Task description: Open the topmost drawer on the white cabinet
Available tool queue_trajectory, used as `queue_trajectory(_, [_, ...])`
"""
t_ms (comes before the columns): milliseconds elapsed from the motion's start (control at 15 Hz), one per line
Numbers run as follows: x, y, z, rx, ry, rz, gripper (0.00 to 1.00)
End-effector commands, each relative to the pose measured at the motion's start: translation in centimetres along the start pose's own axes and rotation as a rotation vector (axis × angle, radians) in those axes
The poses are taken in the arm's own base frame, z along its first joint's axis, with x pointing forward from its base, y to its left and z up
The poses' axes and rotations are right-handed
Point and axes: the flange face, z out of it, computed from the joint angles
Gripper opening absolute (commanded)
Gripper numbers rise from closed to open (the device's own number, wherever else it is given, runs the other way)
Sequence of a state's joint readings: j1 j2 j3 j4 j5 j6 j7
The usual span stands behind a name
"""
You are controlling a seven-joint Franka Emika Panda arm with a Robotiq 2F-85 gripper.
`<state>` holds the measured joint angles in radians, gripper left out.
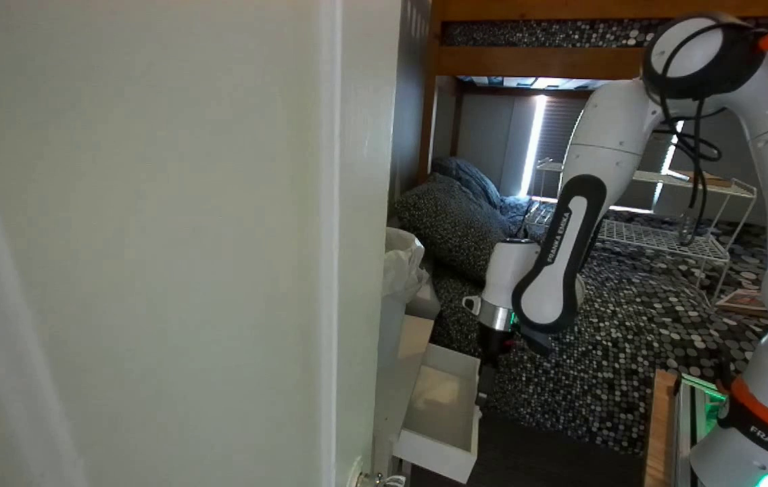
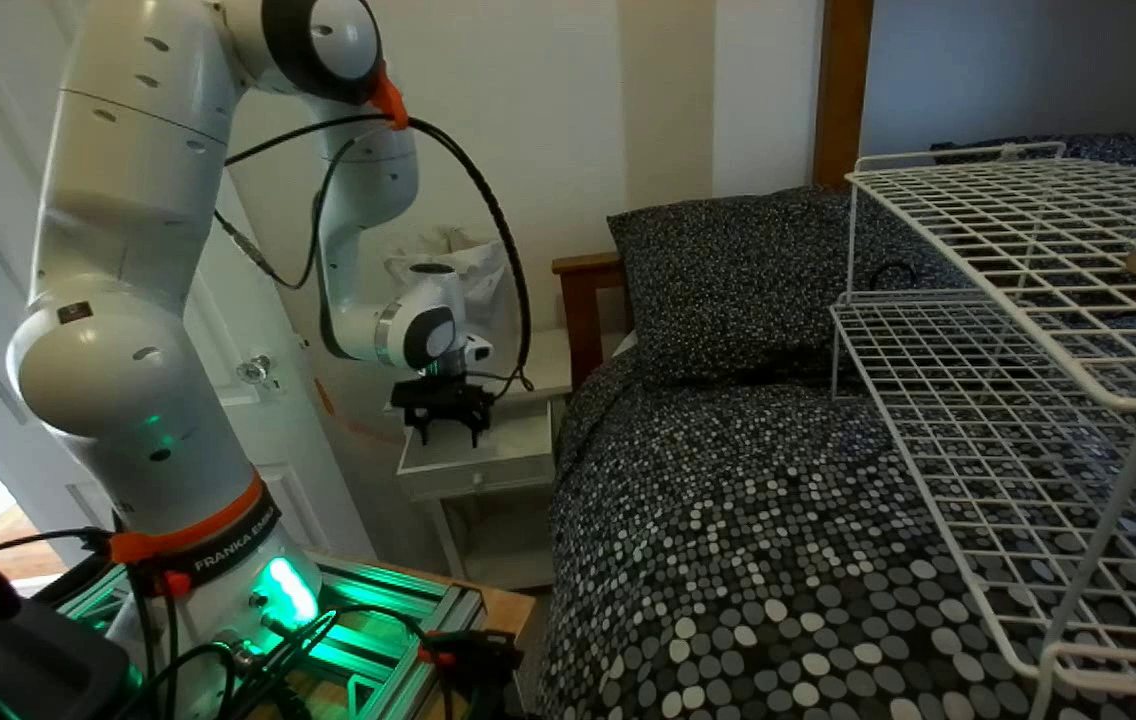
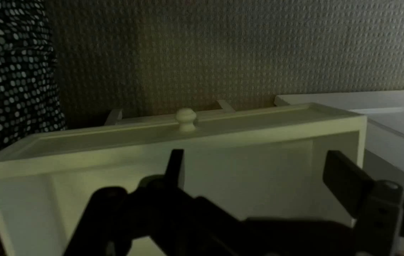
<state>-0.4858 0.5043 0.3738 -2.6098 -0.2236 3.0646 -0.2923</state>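
The hand is hanging over the drawer, which is sticking out of the cabinet behind it. In the wrist view the knob is poking off the drawer's front, just past the hand. Going by an exterior view, the door is standing left of the hand and the bed is running along on the right, with a pillow lying farther back on it and a wire rack sitting way off to the right. Some bag is sitting behind the hand too.

Topmost drawer partly out of sight behind the gripper
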Motion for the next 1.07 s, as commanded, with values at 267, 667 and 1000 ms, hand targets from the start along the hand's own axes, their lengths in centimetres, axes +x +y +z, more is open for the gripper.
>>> queue_trajectory(267, [0.0, 0.8, -13.3, -0.122, -0.005, 0.328, 1.00])
queue_trajectory(667, [-1.1, 0.8, -23.6, -0.126, 0.022, 0.389, 1.00])
queue_trajectory(1000, [-0.5, 1.1, -25.4, -0.136, 0.044, 0.365, 1.00])
